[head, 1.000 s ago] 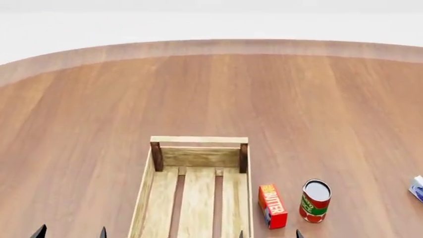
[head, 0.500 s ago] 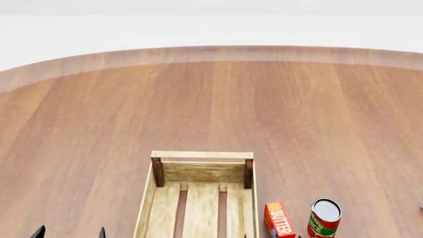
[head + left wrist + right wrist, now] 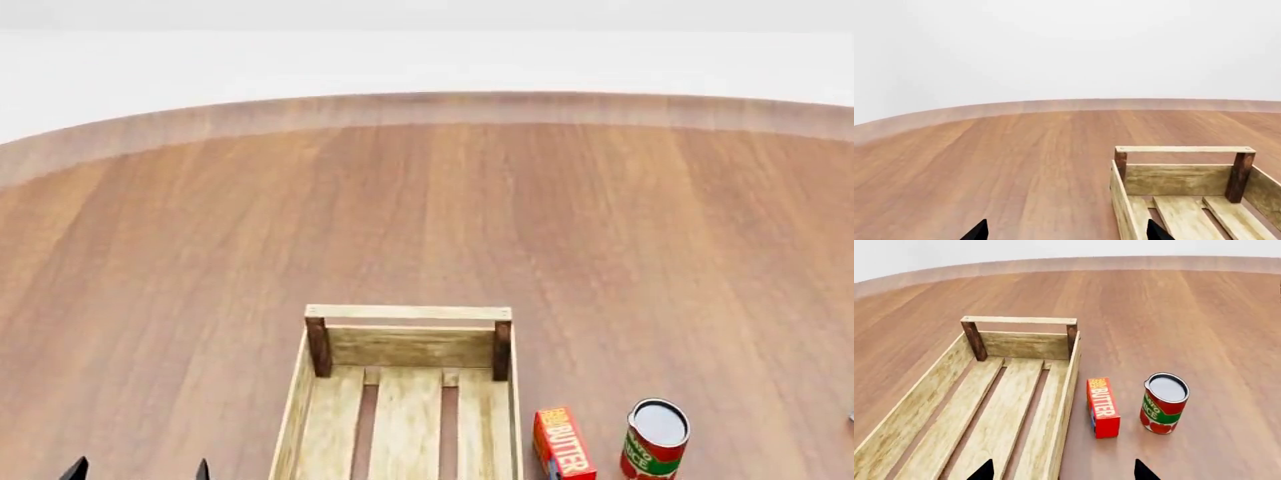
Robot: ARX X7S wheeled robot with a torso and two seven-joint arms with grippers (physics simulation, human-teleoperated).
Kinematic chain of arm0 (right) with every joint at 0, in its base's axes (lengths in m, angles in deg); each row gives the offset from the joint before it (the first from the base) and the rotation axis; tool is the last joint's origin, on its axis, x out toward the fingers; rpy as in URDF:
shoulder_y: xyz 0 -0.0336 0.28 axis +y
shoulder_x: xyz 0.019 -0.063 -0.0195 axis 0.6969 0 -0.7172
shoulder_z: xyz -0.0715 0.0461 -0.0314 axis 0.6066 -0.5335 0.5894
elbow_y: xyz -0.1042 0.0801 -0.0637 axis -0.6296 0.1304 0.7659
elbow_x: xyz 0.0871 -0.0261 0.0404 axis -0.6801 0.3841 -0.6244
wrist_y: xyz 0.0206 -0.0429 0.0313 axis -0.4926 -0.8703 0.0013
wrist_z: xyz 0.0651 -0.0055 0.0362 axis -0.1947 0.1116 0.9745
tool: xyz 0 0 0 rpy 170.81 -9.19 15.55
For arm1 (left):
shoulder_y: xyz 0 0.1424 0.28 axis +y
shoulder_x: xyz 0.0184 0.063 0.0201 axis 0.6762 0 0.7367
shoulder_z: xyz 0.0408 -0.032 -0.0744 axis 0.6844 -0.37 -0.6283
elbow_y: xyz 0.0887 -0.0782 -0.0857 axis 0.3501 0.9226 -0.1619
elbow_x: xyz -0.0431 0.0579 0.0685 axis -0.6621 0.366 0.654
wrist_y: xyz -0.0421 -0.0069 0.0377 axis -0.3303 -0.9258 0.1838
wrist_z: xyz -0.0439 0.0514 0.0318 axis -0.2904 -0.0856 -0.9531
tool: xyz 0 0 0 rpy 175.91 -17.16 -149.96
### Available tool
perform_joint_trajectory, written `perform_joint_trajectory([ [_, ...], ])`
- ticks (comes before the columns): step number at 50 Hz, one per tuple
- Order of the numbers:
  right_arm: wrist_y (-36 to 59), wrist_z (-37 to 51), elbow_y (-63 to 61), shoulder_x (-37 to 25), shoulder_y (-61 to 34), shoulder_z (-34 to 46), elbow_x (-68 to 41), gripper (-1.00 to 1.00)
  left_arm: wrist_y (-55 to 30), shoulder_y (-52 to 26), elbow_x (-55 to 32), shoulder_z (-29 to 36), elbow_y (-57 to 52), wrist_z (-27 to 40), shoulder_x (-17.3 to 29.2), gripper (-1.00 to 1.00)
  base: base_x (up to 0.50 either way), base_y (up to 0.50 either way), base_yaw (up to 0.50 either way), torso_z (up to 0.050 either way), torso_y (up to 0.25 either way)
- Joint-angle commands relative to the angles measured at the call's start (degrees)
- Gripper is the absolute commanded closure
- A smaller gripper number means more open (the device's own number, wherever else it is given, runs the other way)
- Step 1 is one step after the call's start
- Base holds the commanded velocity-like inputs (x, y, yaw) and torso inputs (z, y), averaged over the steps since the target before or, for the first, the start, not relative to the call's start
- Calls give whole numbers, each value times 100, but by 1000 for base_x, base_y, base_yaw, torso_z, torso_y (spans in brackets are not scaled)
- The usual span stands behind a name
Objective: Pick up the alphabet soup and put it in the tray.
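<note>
Spread-open right gripper (image 3: 1062,471) facing red butter box (image 3: 1103,407) and red-green can (image 3: 1163,402) beside light-wood slatted tray (image 3: 1066,390); left gripper (image 3: 1066,232), likewise spread, only tray corner, brown wooden table (image 3: 987,160), white wall.

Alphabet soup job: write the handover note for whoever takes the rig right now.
Left gripper: open, empty, held beside the tray's left wall.
Right gripper: open, empty, over the tray's right wall.
Tray: on the table, nothing in it.
Butter box and red-and-green can: standing right of the tray.
Alphabet soup: not in any current view, so look for it first.
Done: nothing. Left: find it, grasp it, place it in the tray.
</note>
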Motion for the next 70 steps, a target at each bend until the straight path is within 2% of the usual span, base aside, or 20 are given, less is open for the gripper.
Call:
perform_joint_trajectory([
  [1, 1239, 98, -1005, -538, 239, -866, -989, -100, 16, -3, -42, 36, 13, 55, 35, -100, 0, 0, 0, 0, 0],
  [12, 1427, 41, -1257, -735, 907, -1771, -1455, -100, 32, -23, -85, 74, 36, 89, 64, -100, 0, 0, 0, 0, 0],
  [34, 545, -534, -1314, -666, 2560, -3124, -1227, -100, 41, -56, -141, 157, 81, 165, 118, -100, 0, 0, 0, 0, 0],
  [35, 400, -685, -1308, -586, 2813, -3464, -1275, -100, 40, -54, -135, 166, 79, 170, 122, -100, 0, 0, 0, 0, 0],
  [42, 182, -893, -1260, -459, 3133, -3711, -1225, -100, 40, -53, -141, 193, 67, 201, 142, -100, 0, 0, 0, 0, 0],
  [43, -346, -1753, -1241, 401, 3992, -4571, -874, -100, 24, -66, -157, 181, 94, 219, 132, -100, 0, 0, 0, 0, 0],
  [44, -312, -2252, -1260, 635, 4069, -5081, -750, -100, 26, -66, -159, 184, 92, 222, 135, -100, 0, 0, 0, 0, 0],
  [57, -187, -2936, -1238, 1057, 3980, -5588, -368, -100, 18, -71, -226, 204, 87, 260, 171, -100, 0, 0, 0, 0, 0],
  [70, 48, -3093, -1085, 1065, 3756, -6251, -532, -100, 33, -79, -242, 249, 98, 296, 197, -100, 0, 0, 0, 0, 0],
])
